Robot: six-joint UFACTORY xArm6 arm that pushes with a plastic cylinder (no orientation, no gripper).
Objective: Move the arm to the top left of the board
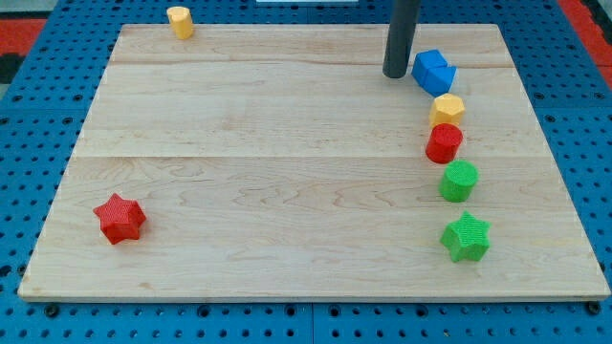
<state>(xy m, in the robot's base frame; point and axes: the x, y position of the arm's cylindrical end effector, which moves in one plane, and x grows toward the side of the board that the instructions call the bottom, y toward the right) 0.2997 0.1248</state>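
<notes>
My tip rests on the wooden board near the view's top right, just left of the blue cube, close to it or touching. Below the cube a column runs down the view's right side: a yellow hexagonal block, a red cylinder-like block, a green cylinder and a green star. A yellow cylinder stands at the board's top left edge, far from my tip. A red star lies at the view's bottom left.
The board lies on a blue perforated table. A red strip shows at the view's top right corner.
</notes>
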